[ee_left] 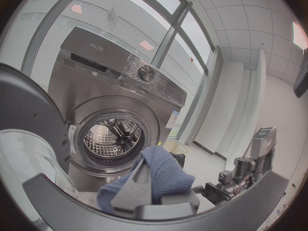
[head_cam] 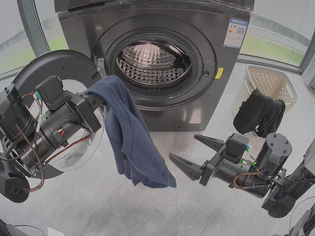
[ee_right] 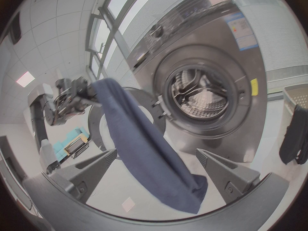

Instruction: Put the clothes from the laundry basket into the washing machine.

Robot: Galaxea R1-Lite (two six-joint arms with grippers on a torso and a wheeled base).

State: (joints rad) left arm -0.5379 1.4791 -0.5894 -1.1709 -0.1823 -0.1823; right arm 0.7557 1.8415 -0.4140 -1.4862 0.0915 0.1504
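Your blue garment (head_cam: pixel 131 131) hangs from the left pincer (head_cam: pixel 101 97), which is pinched tight on the cloth's upper fold. In the left wrist view you see the fabric bunched over and around one dark finger (ee_left: pixel 136 186). From that grip the garment drops in a long drape, its hem hanging clear of the floor (head_cam: pixel 98 210).

The hem ends near the right pincer (head_cam: pixel 183 146), close to the fingertip that sits nearer to you. In the head view the two look apart, but you cannot be sure of it. The right pincer is spread wide and grips nothing. In its own wrist view the blue cloth hangs beyond the gap between its two fingers.

Past the left pincer stands the washing machine (head_cam: pixel 183 92). Its drum (head_cam: pixel 152 63) gapes just beyond the held fold, a little toward the right arm's side. The round door (head_cam: pixel 49 66) is swung fully open behind the left arm, on that pincer's outer side.

Beyond the right pincer, on its outer side, the laundry basket (head_cam: pixel 272 82) stands upright on the floor, just beside the machine's flank. A black garment (head_cam: pixel 259 112) is draped over the basket's near rim and hangs down its front, just past the right wrist.
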